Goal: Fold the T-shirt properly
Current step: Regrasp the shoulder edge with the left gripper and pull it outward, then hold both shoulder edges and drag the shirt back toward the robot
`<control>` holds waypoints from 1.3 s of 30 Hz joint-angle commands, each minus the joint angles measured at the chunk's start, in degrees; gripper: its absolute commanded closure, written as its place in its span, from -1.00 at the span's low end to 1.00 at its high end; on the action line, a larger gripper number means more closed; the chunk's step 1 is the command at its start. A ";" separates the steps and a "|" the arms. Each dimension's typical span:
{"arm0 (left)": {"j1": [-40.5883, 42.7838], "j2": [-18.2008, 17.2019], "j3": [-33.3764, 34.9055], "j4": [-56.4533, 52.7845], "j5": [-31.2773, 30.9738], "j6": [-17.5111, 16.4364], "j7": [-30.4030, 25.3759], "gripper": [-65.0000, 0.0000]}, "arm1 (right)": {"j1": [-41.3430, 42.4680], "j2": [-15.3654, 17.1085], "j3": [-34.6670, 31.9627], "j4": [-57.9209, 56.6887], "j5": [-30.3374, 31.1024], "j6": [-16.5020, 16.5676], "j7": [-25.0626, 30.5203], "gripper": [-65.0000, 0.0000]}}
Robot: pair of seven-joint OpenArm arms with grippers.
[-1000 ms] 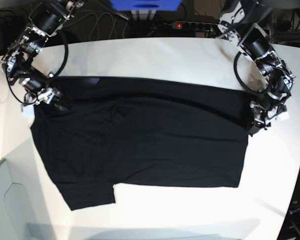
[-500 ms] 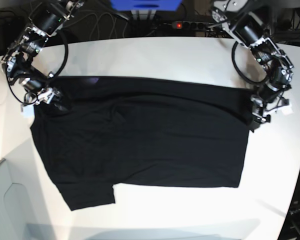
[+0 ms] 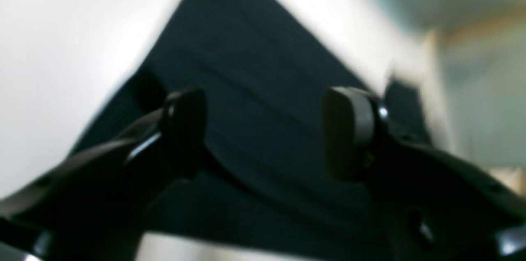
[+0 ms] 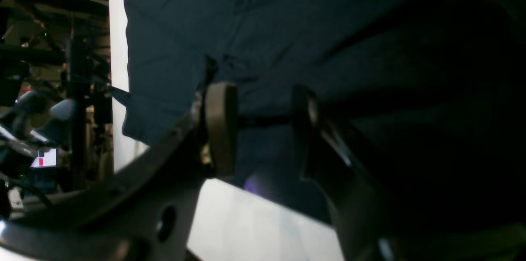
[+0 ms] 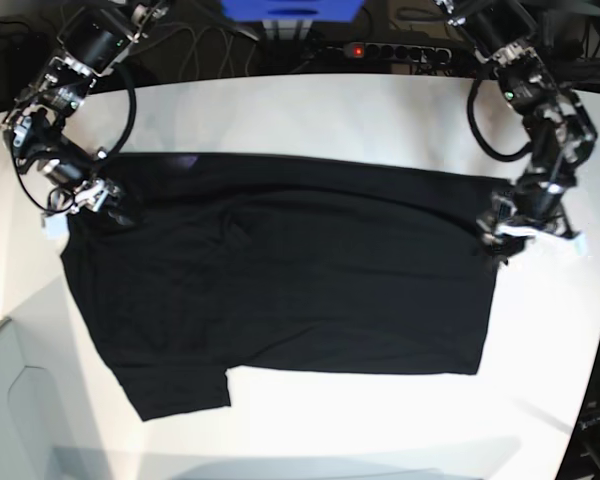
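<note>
The T-shirt (image 5: pixel 280 280) lay partly folded, a sleeve sticking out; left gripper (image 3: pixel 263 129) gaped wide above it, right gripper (image 4: pixel 263 129) held no cloth between its part-open jaws.

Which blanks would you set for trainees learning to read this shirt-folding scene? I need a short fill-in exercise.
1. The T-shirt lies spread on a table whose top is ____ in colour.
2. The colour of the T-shirt is ____.
3. In the left wrist view, the left gripper has its jaws ____, with nothing between them.
4. In the base view, the right gripper sits at the shirt's ____ edge.

Missing words: white; black; open; left
</note>
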 commanded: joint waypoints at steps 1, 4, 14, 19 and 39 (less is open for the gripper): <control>0.44 -0.98 1.31 0.98 1.42 -0.09 -0.92 -0.07 | 0.79 0.60 0.08 1.09 1.80 -0.58 0.66 0.31; 3.34 -1.25 5.35 1.15 6.96 -0.53 -1.18 0.54 | 0.70 0.77 0.08 1.09 1.80 -0.58 0.74 0.38; 8.97 -5.47 22.14 11.00 8.89 -0.62 -1.01 0.92 | 0.79 0.60 -0.01 1.01 1.80 -0.58 0.92 0.44; 7.12 -5.29 25.57 7.22 8.98 -0.09 -1.36 0.92 | 0.87 0.60 -0.01 1.01 1.80 -0.58 1.01 0.44; 12.75 1.13 6.67 4.67 34.30 -0.53 -13.40 0.92 | -0.53 9.56 -11.53 1.71 -4.09 -3.49 13.58 0.88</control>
